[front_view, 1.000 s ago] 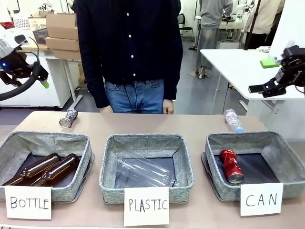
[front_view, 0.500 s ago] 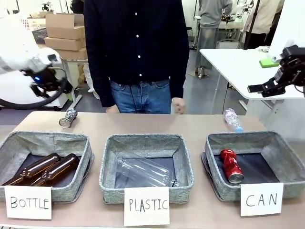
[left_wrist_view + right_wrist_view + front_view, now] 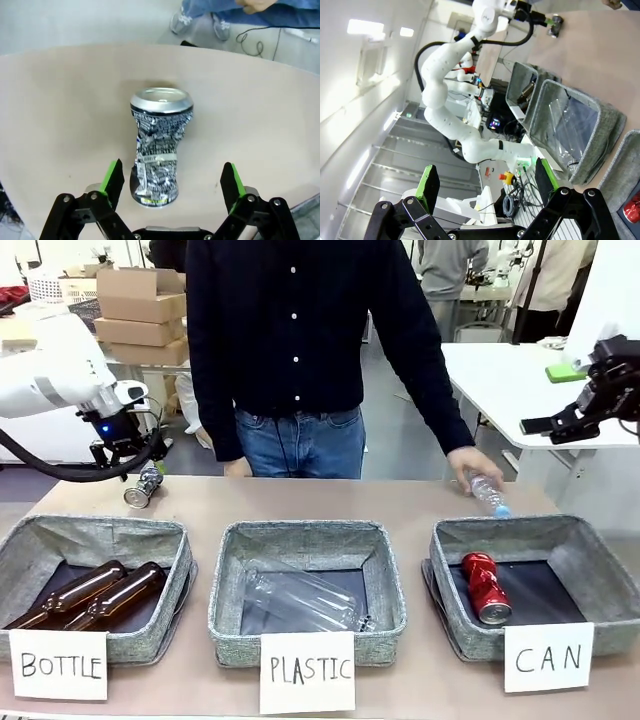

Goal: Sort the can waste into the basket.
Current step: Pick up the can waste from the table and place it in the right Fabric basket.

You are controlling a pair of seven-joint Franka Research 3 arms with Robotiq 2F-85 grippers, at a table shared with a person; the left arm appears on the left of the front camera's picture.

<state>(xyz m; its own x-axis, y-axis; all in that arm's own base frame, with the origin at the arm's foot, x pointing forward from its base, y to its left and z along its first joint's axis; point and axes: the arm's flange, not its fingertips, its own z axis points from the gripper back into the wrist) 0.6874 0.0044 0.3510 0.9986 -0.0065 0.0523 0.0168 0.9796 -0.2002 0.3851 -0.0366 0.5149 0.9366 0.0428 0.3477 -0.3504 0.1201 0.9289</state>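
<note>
The left gripper (image 3: 170,182) hangs with its fingers spread over the silvery can (image 3: 159,147), whose base end shows clear of the gripper body in the left wrist view; the can lies on its side on the tan table (image 3: 330,502) just behind the "BOTTLE" bin (image 3: 95,585), its long axis running away from the wrist camera with the open-rimmed top farthest. The red can (image 3: 485,586) lies lengthways in the basket (image 3: 530,580) signed "CAN", well right of the silvery can. The right gripper (image 3: 560,425), also spread, is raised above that basket in a busy workshop room, while a person's hand (image 3: 470,465) touches a clear plastic bottle (image 3: 489,492) just behind the basket.
</note>
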